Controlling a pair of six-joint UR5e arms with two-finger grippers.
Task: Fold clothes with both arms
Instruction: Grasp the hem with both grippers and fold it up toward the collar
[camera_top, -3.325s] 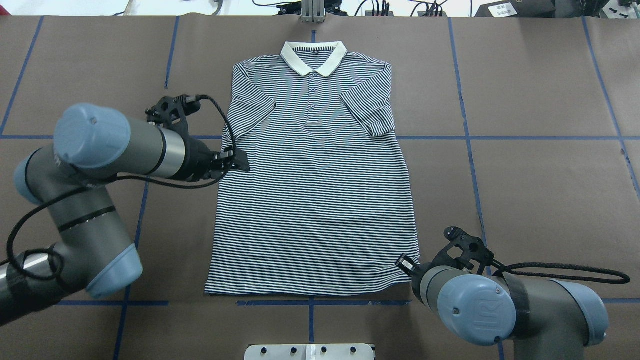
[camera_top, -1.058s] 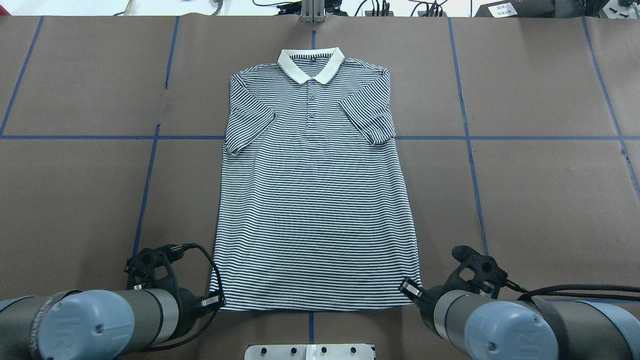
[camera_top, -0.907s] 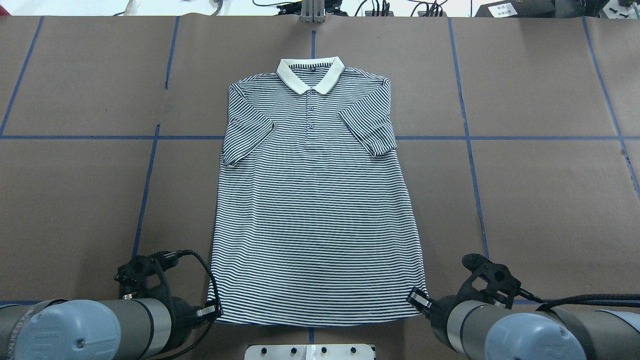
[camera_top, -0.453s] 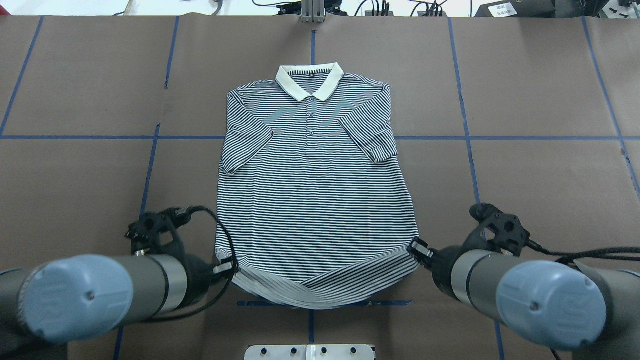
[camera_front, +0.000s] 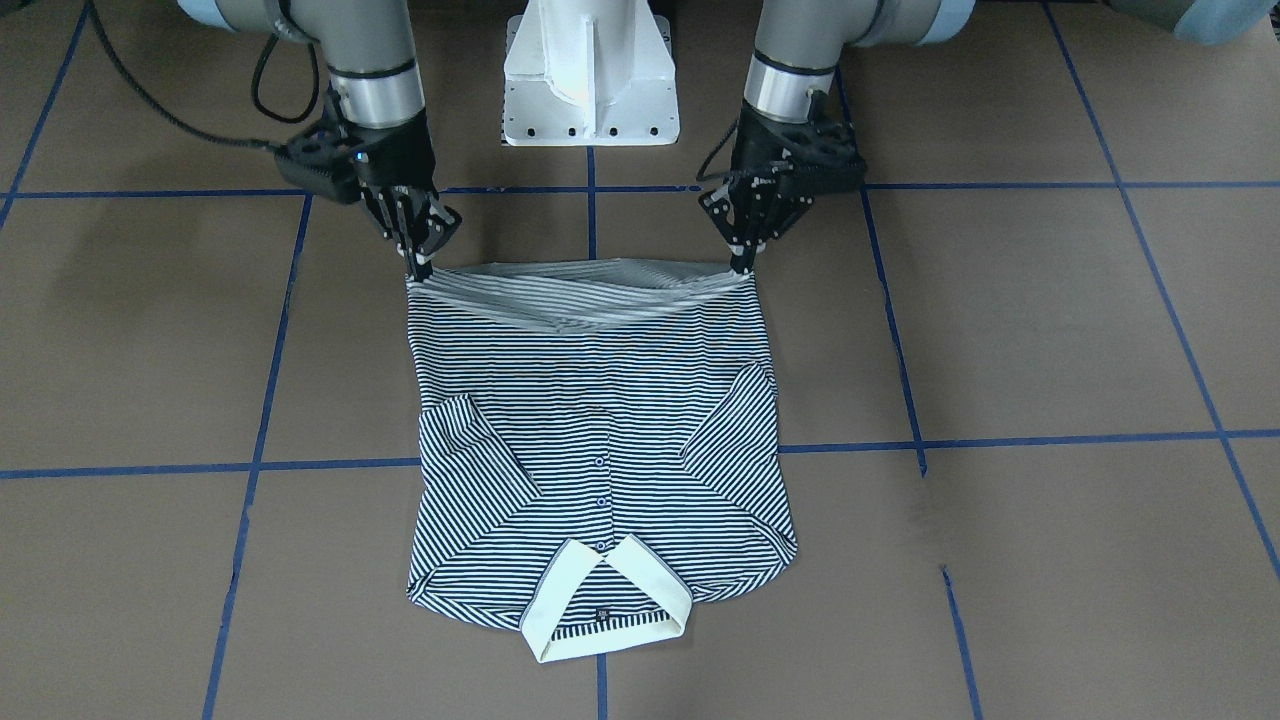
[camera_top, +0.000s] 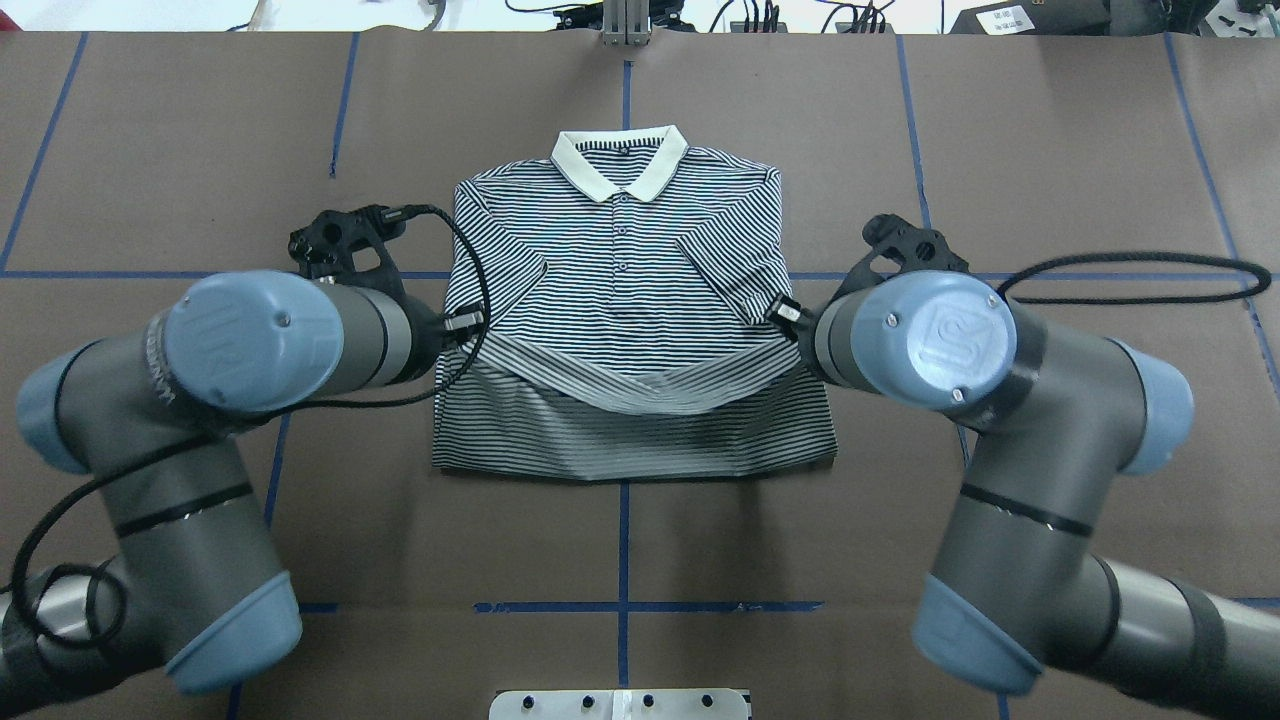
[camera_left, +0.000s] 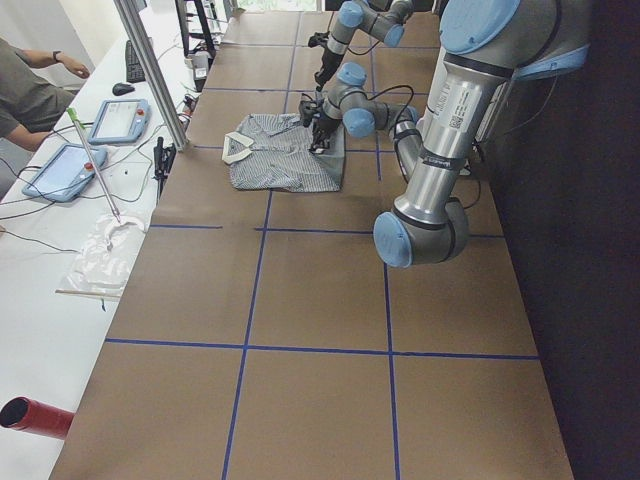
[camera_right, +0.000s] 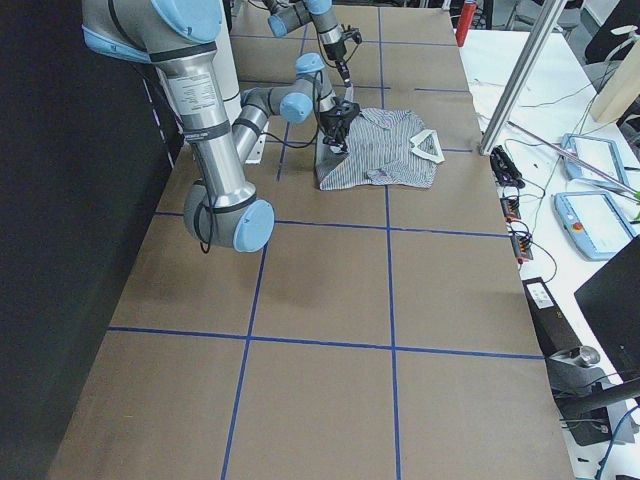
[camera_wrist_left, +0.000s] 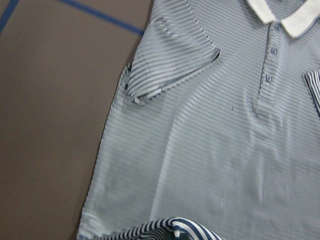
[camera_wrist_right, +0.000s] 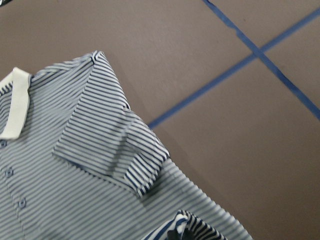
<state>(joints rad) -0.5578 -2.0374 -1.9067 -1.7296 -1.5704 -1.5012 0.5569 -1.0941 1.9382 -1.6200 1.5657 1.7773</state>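
Striped shirt (camera_top: 620, 240) lies mid-tabletop (camera_top: 1050, 150) in the overhead view, long axis 12 to 6 and collar (camera_top: 620, 165) at 12 o'clock. Its raised hem (camera_top: 640, 393) sags between the left gripper (camera_top: 468, 322) at 9 and the right gripper (camera_top: 785, 310) at 3. Each is pinched closed on a hem corner, the arms mirrored and level, with the collar straight ahead.

Even bright light, blurred wrist views
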